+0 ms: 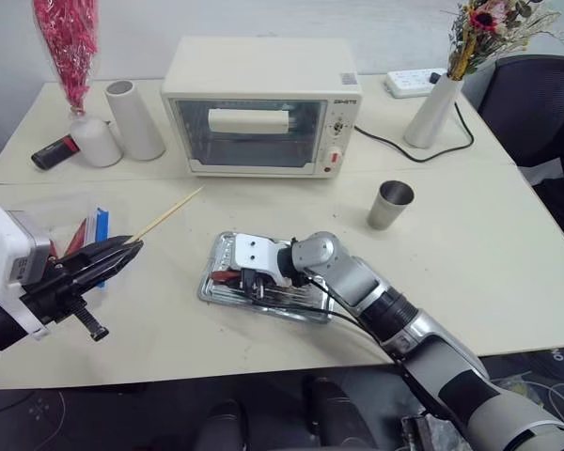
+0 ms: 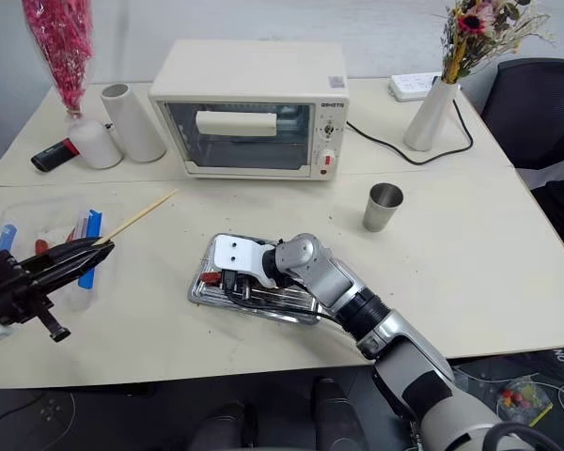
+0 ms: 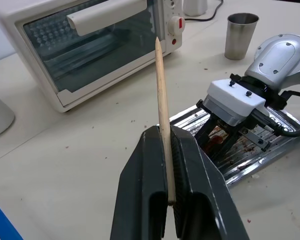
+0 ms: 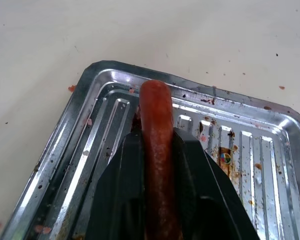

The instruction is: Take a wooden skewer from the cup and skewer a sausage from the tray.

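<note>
The wooden skewer [image 3: 161,95] is pinched in my left gripper [image 1: 127,249], which is shut on it and held above the table's left side. The stick points up and toward the oven. On the ridged silver tray [image 4: 102,72] at the table's middle front, my right gripper [image 1: 249,280] reaches in from the right. Its two black fingers [image 4: 122,165] press on both sides of the reddish-brown sausage [image 4: 156,120], whose rounded end sticks out past them. The sausage rests low over the tray bottom. Empty, the steel cup [image 1: 390,205] stands to the right behind the tray.
A white toaster oven [image 1: 263,108] stands behind the tray. A white cylinder [image 1: 136,119] and red bouquet [image 1: 70,42] are at the back left, a flower vase [image 1: 432,113] and power strip [image 1: 414,83] at the back right. A clear box with blue clips [image 2: 47,235] lies under my left gripper.
</note>
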Available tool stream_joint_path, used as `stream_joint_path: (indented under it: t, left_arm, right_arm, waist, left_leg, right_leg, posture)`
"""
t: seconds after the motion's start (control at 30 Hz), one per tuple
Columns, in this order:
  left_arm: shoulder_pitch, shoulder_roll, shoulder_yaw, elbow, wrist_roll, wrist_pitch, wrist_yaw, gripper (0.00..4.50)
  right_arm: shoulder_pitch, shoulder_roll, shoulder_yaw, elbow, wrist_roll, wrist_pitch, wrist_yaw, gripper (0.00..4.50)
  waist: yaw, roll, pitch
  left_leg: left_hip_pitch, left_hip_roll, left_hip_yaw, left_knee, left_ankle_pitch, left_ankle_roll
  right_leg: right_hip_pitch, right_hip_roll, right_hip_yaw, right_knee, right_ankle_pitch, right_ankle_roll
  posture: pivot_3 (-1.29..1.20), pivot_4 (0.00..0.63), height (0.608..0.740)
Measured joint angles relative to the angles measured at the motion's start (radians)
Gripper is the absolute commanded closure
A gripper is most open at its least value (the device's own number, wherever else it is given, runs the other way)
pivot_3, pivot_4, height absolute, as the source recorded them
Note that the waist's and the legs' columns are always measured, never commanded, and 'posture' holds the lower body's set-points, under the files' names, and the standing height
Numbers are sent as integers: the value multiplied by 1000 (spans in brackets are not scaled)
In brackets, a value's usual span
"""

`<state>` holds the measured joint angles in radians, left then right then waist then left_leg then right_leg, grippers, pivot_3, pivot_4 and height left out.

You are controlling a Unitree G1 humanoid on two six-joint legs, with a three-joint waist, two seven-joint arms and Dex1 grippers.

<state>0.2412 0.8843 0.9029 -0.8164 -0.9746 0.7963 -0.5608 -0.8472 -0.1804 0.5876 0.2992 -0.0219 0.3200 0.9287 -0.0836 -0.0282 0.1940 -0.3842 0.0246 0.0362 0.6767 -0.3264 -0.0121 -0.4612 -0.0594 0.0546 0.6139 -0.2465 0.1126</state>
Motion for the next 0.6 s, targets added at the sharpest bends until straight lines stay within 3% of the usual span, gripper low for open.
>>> stream_joint_path:
  t: [0.2,0.6]
  left_arm:
    - [-21,13,-29,10,0,-6,-6,4500]
    - [-178,100,-194,99,27,-46,-77,4500]
  right_arm:
    - [15,-24,-16,-59,6,68,29,3540]
    - [-2,-206,-170,-289,170,333,192,3540]
  waist:
    - [1,0,0]
    - [0,0,0]
  left_leg:
    - [0,0,0,0,0,0]
    - [0,-5,0,1,0,0]
  right_leg:
    - [0,0,0,0,0,0]
    - [-1,1,-1,3,0,0]
  posture:
    - [0,150,740]
    - [0,150,740]
